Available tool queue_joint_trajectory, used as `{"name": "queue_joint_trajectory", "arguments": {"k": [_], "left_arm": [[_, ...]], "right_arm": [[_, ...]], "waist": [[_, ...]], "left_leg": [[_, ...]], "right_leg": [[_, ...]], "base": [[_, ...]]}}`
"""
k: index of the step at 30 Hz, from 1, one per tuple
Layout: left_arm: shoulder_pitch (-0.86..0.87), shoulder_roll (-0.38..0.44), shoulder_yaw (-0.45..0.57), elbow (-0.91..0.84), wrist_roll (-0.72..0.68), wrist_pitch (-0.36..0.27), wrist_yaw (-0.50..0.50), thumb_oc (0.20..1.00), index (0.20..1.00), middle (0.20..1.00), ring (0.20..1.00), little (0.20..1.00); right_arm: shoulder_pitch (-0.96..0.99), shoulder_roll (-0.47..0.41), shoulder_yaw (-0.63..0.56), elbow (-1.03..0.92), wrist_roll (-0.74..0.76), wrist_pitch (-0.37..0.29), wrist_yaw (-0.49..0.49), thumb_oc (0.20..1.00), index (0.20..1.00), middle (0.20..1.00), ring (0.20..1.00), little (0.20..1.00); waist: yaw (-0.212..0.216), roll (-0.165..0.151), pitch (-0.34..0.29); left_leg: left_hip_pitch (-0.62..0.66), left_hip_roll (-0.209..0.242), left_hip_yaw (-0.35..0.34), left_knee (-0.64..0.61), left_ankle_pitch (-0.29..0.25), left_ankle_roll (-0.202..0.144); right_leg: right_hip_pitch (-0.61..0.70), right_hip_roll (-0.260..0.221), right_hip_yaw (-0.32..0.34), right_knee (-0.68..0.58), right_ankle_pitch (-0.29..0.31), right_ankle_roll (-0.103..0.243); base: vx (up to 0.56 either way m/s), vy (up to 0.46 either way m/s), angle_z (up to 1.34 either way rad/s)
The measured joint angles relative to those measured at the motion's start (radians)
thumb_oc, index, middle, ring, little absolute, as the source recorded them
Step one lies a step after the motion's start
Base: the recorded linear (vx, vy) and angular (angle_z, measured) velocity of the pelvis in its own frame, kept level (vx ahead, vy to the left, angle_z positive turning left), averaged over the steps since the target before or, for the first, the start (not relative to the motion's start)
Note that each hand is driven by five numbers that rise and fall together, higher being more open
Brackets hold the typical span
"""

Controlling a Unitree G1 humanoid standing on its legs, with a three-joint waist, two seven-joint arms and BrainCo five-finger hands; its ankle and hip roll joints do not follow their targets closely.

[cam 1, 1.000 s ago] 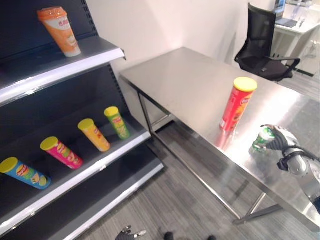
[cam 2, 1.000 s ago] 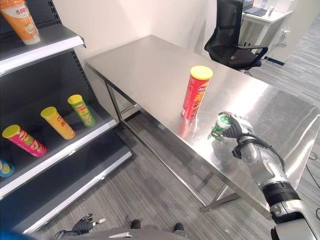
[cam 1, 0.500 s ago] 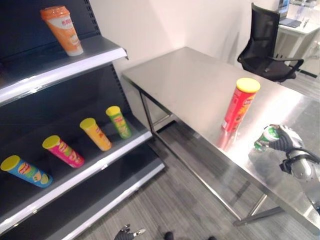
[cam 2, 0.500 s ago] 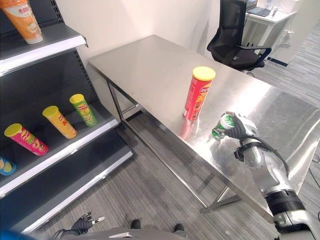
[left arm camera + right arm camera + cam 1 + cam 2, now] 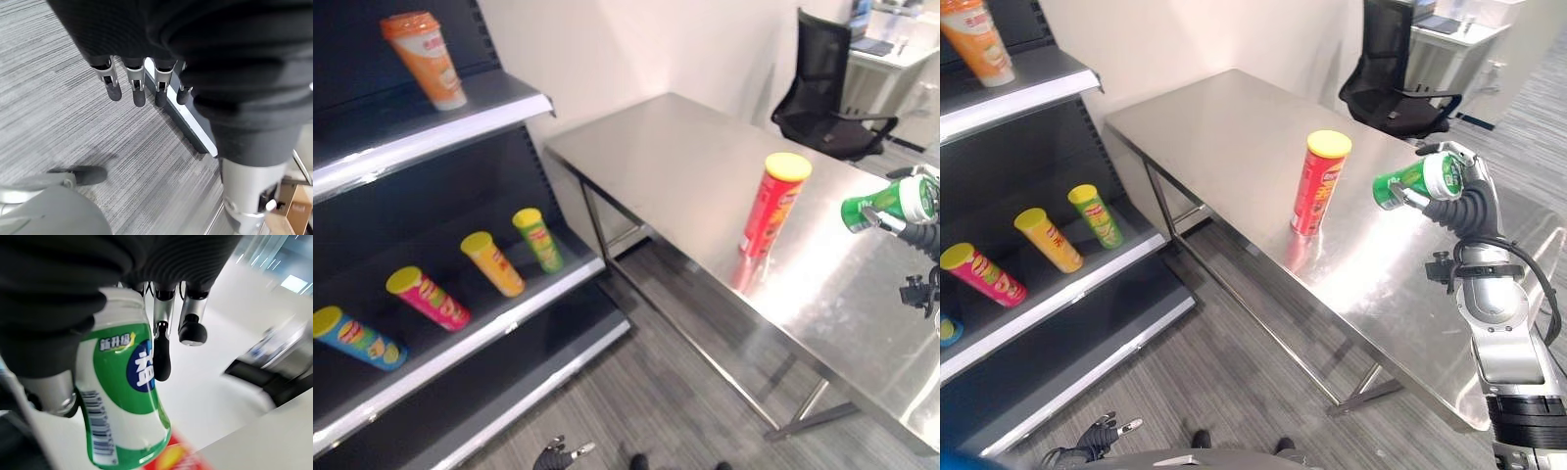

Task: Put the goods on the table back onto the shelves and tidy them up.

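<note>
My right hand [image 5: 1467,204] is shut on a small green and white bottle [image 5: 1416,181], held sideways in the air well above the steel table [image 5: 1234,147]. The right wrist view shows that bottle [image 5: 120,406] close up with fingers [image 5: 161,352] curled over it. A tall red can with a yellow lid [image 5: 1318,183] stands upright on the table, left of the bottle. My left hand [image 5: 1097,433] hangs low near the floor, fingers [image 5: 137,88] relaxed and straight, holding nothing. The dark shelves [image 5: 460,108] stand at the left.
An orange cup [image 5: 423,57] stands on the upper shelf. Several coloured cans stand on the lower shelf, among them a green one [image 5: 538,238], a yellow one [image 5: 492,262] and a pink one [image 5: 427,298]. A black office chair [image 5: 827,98] stands behind the table.
My right hand has lifted the green bottle off the table and raised it up and to the right, tipping it sideways. The red can has not moved.
</note>
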Motion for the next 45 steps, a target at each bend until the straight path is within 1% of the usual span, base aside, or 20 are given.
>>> {"name": "queue_joint_trajectory", "arguments": {"k": [5,7,8,11,14,16,17,18,20,22,26,28,29,31,34,35,37,40,43,45], "left_arm": [[-0.005,-0.003,-0.026,0.000,-0.001,0.000,-0.015,1.000,1.000,1.000,1.000,1.000],[-0.028,-0.009,-0.054,0.001,-0.001,0.001,-0.020,1.000,1.000,1.000,1.000,1.000],[-0.036,-0.004,-0.063,0.001,-0.001,0.001,-0.025,1.000,1.000,1.000,1.000,1.000],[-0.045,-0.002,-0.046,0.016,-0.002,0.001,-0.026,1.000,1.000,1.000,1.000,1.000],[-0.048,-0.003,-0.041,0.041,-0.002,0.001,-0.024,1.000,1.000,1.000,1.000,1.000],[-0.038,-0.017,-0.041,0.037,-0.001,0.000,-0.024,1.000,1.000,1.000,1.000,1.000],[-0.040,-0.025,-0.038,0.044,-0.001,0.001,-0.023,1.000,1.000,1.000,1.000,1.000],[-0.037,-0.020,-0.028,0.045,-0.001,0.002,-0.023,1.000,1.000,1.000,1.000,1.000],[-0.061,0.002,-0.020,0.043,0.000,0.002,-0.018,1.000,1.000,1.000,1.000,1.000],[-0.084,0.013,-0.024,0.034,0.001,0.000,-0.017,1.000,1.000,1.000,1.000,1.000],[-0.115,0.065,-0.029,0.032,0.008,0.004,-0.017,1.000,1.000,1.000,1.000,1.000],[-0.116,0.072,-0.034,0.034,0.009,0.009,-0.017,1.000,1.000,1.000,1.000,1.000],[-0.117,0.078,-0.060,0.033,0.009,0.010,-0.016,1.000,1.000,1.000,1.000,1.000],[-0.128,0.085,-0.086,0.026,0.010,0.013,-0.015,1.000,1.000,1.000,1.000,1.000],[-0.123,0.080,-0.083,0.002,0.010,0.015,-0.016,1.000,1.000,1.000,1.000,1.000],[-0.114,0.078,-0.087,-0.010,0.010,0.014,-0.017,1.000,1.000,1.000,1.000,1.000],[-0.118,0.053,-0.099,-0.007,0.012,0.022,-0.024,1.000,1.000,1.000,1.000,1.000],[-0.097,0.038,-0.098,-0.008,0.019,0.022,-0.030,1.000,1.000,1.000,1.000,1.000],[-0.078,0.040,-0.100,-0.021,0.020,0.023,-0.032,1.000,1.000,1.000,1.000,1.000],[-0.058,0.038,-0.097,-0.030,0.020,0.022,-0.036,1.000,1.000,1.000,1.000,1.000]], "right_arm": [[-0.058,-0.022,0.030,-0.014,0.024,-0.028,0.024,0.200,0.200,0.200,0.200,0.200],[-0.057,-0.068,0.030,-0.014,0.023,-0.028,0.025,0.200,0.200,0.200,0.200,0.200],[-0.063,-0.078,0.030,-0.013,0.016,-0.025,0.023,0.200,0.200,0.200,0.200,0.200],[-0.072,-0.074,0.031,-0.012,0.013,-0.020,0.022,0.200,0.200,0.200,0.200,0.200],[-0.070,-0.075,0.014,-0.014,-0.025,-0.018,0.017,0.200,0.200,0.200,0.200,0.200],[-0.061,-0.084,-0.012,-0.015,-0.026,-0.015,0.011,0.200,0.200,0.200,0.200,0.200],[-0.037,-0.067,-0.049,-0.025,-0.030,-0.014,0.003,0.200,0.200,0.200,0.200,0.200],[-0.032,-0.040,-0.047,-0.028,-0.041,-0.006,0.002,0.200,0.200,0.200,0.200,0.200],[0.001,-0.005,-0.040,-0.048,-0.063,0.003,0.003,0.200,0.200,0.200,0.200,0.200],[-0.002,-0.003,-0.024,-0.050,-0.065,0.008,0.005,0.200,0.200,0.200,0.200,0.200],[-0.067,-0.003,-0.001,-0.050,-0.104,0.018,0.003,0.200,0.200,0.200,0.200,0.200],[-0.066,-0.003,-0.002,-0.049,-0.105,0.032,0.000,0.200,0.200,0.200,0.200,0.200],[-0.067,-0.003,0.004,-0.049,-0.105,0.031,-0.005,0.200,0.200,0.200,0.200,0.200],[-0.042,-0.010,0.008,-0.051,-0.107,0.030,-0.008,0.200,0.200,0.200,0.200,0.200],[-0.035,-0.023,0.008,-0.053,-0.140,0.030,-0.008,0.200,0.200,0.200,0.200,0.200],[-0.035,-0.033,0.006,-0.053,-0.140,0.029,-0.009,0.200,0.200,0.200,0.200,0.200],[-0.035,-0.076,-0.004,-0.051,-0.140,0.029,-0.017,0.200,0.200,0.200,0.200,0.200],[-0.035,-0.077,-0.009,-0.052,-0.140,0.027,-0.023,0.200,0.200,0.200,0.200,0.200],[-0.041,-0.104,-0.009,-0.053,-0.139,0.028,-0.017,0.200,0.200,0.200,0.200,0.200],[-0.071,-0.117,-0.007,-0.053,-0.136,0.027,-0.004,0.200,0.200,0.200,0.200,0.200]], "waist": [[0.055,-0.004,0.018],[0.052,-0.007,0.041],[0.047,-0.031,0.060],[0.059,-0.034,0.075],[0.049,-0.008,0.073],[0.026,0.029,0.061],[0.027,0.041,0.057],[0.023,0.014,0.053],[0.012,-0.051,0.051],[0.030,-0.058,0.048],[0.055,-0.074,0.043],[0.032,-0.069,0.042],[0.025,-0.058,0.040],[0.005,-0.038,0.046],[-0.007,-0.035,0.049],[-0.009,-0.034,0.049],[-0.058,-0.036,0.062],[-0.061,-0.079,0.060],[-0.060,-0.066,0.057],[-0.050,-0.056,0.058]], "left_leg": [[-0.056,0.021,-0.097,-0.005,0.029,-0.053],[-0.084,0.063,-0.010,0.000,0.019,-0.063],[-0.142,0.133,0.224,0.038,0.009,-0.077],[-0.161,0.234,0.259,0.050,0.009,-0.080],[-0.136,0.278,0.284,0.043,0.009,-0.080],[-0.114,0.269,0.315,0.046,0.013,-0.074],[-0.101,0.251,0.318,0.031,0.070,-0.101],[-0.088,0.201,0.342,0.027,0.078,-0.097],[-0.090,0.087,0.336,0.046,0.052,-0.037],[-0.079,0.060,0.339,0.045,0.043,-0.009],[-0.074,-0.010,0.347,0.052,0.010,0.038],[-0.060,-0.037,0.328,0.049,0.002,0.064],[-0.041,-0.050,0.312,0.035,-0.004,0.090],[-0.018,-0.042,0.280,0.005,0.001,0.118],[0.000,-0.047,0.260,0.001,-0.009,0.139],[0.003,-0.051,0.255,0.002,-0.008,0.137],[0.001,-0.057,0.181,-0.003,-0.012,0.141],[0.015,-0.098,0.132,-0.004,-0.027,0.124],[0.019,-0.073,0.091,-0.003,-0.041,0.099],[0.046,-0.048,0.092,-0.003,-0.049,0.065]], "right_leg": [[-0.002,0.039,-0.094,0.005,-0.014,-0.033],[-0.001,0.034,-0.166,0.001,-0.013,-0.052],[-0.002,0.003,-0.240,0.001,-0.006,-0.074],[0.010,-0.019,-0.264,0.001,-0.023,-0.075],[0.044,-0.049,-0.309,0.001,-0.017,-0.022],[0.064,-0.064,-0.328,0.007,0.000,0.030],[0.077,-0.090,-0.331,0.007,0.007,0.055],[0.083,-0.135,-0.326,0.007,0.010,0.063],[0.072,-0.247,-0.295,0.055,0.053,0.041],[0.055,-0.281,-0.286,0.090,0.083,0.029],[0.014,-0.362,-0.219,0.193,0.152,0.089],[-0.024,-0.410,-0.193,0.310,0.167,0.087],[-0.085,-0.438,-0.108,0.431,0.222,0.075],[-0.155,-0.375,0.033,0.509,0.090,0.120],[-0.206,-0.259,0.068,0.409,-0.011,0.108],[-0.210,-0.225,0.053,0.339,-0.012,0.101],[-0.264,-0.070,0.158,0.095,0.008,0.087],[-0.274,-0.081,0.192,0.059,0.049,0.068],[-0.240,-0.046,0.215,0.027,0.114,0.073],[-0.203,-0.025,0.198,0.001,0.155,0.030]], "base": [[-0.09,-0.035,0.59],[-0.07,0.136,1.14],[0.01,0.098,1.18],[0.05,0.146,0.65],[0.09,0.243,0.42],[0.13,0.319,0.35],[0.15,0.359,0.19],[0.13,0.349,0.13],[0.13,0.442,0.37],[0.06,0.327,0.20],[0.08,0.372,0.09],[0.07,0.270,0.36],[0.06,0.206,0.27],[0.10,0.119,0.37],[0.10,0.029,0.24],[0.12,0.001,0.26],[0.16,-0.004,0.82],[0.11,-0.068,0.71],[0.11,-0.086,0.52],[0.12,-0.099,0.24]]}}
